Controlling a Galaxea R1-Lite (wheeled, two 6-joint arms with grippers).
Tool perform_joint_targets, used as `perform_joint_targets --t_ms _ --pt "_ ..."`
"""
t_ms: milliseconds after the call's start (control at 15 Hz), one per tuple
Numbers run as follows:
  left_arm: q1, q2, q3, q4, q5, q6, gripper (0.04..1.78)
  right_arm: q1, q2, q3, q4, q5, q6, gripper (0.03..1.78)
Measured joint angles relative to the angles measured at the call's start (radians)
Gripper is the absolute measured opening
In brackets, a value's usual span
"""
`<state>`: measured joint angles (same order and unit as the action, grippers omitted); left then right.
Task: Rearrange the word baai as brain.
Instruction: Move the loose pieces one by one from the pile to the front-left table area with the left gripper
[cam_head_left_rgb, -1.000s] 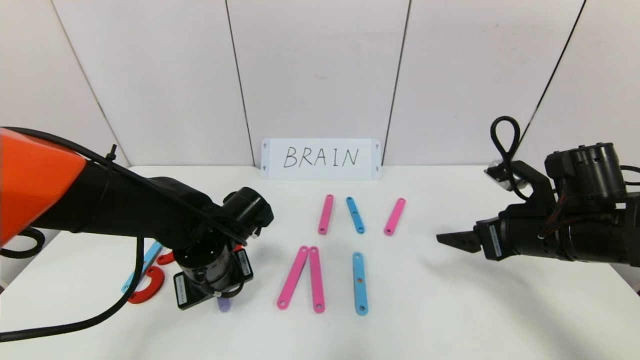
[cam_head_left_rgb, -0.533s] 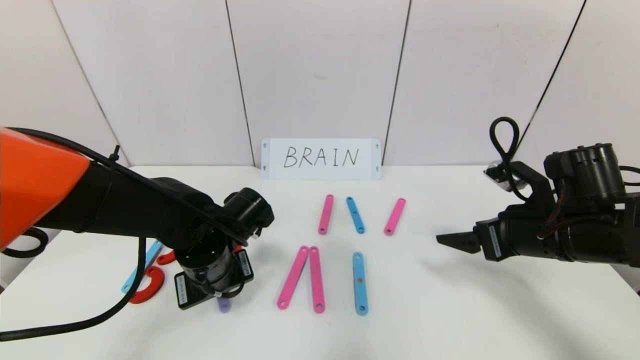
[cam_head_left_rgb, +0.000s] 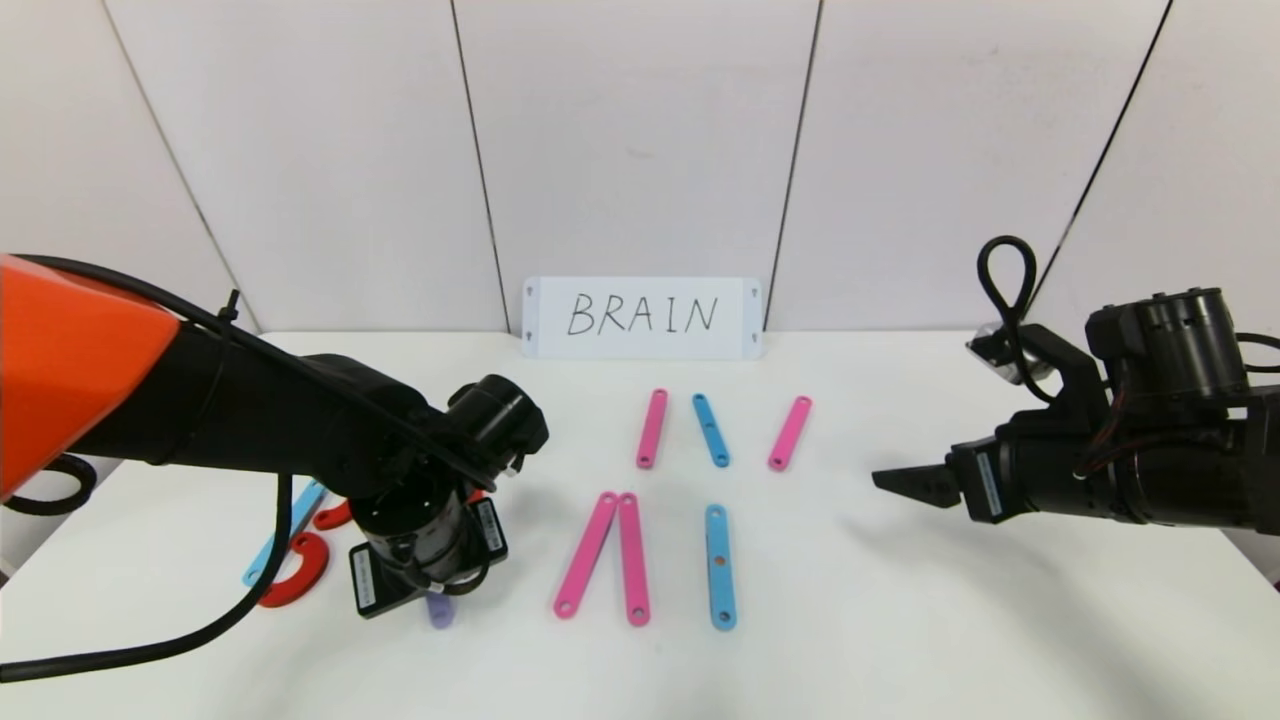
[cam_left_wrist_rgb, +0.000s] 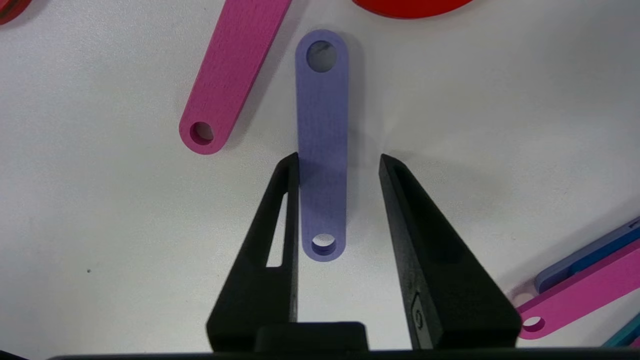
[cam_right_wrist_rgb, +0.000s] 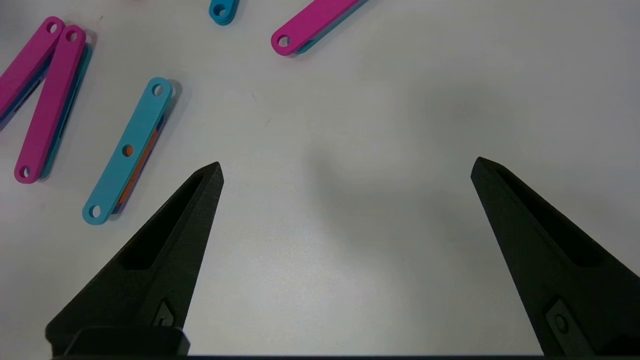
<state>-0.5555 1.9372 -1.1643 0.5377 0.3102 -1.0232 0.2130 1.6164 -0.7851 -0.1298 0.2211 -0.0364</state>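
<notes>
Centrally, the flat purple plastic bar with end holes (cam_left_wrist_rgb: 322, 145) lies on the white bench (cam_head_left_rgb: 900, 620) near its front left, between the parted fingers of the left gripper (cam_left_wrist_rgb: 339, 159), one finger touching its edge. Pink bars (cam_head_left_rgb: 605, 555) and blue bars (cam_head_left_rgb: 720, 565) lie mid-bench. Right gripper (cam_right_wrist_rgb: 345, 167) hovers spread wide near the right edge.
</notes>
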Motion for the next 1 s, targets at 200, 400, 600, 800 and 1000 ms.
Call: perform_joint_targets --t_ms 200,400,600,800,1000 --pt "0.0 0.0 -0.004 0.0 -0.001 0.001 1.21 0.0 0.002 0.0 -0.001 0.0 0.0 1.74" --pt "-0.002 0.001 -0.006 -0.017 -0.005 0.002 1.58 0.0 0.003 0.0 0.0 0.0 0.0 1.74" --pt "-0.008 0.002 -0.004 -0.021 -0.008 0.002 1.74 0.0 0.005 0.0 0.0 0.0 0.0 1.74" --pt "-0.016 0.002 -0.009 -0.033 -0.015 0.0 1.74 0.0 0.005 0.0 0.0 -0.001 0.0 1.74" --pt "-0.018 0.001 -0.01 -0.062 -0.017 0.001 1.74 0.0 0.005 0.0 0.0 -0.002 0.0 1.74"
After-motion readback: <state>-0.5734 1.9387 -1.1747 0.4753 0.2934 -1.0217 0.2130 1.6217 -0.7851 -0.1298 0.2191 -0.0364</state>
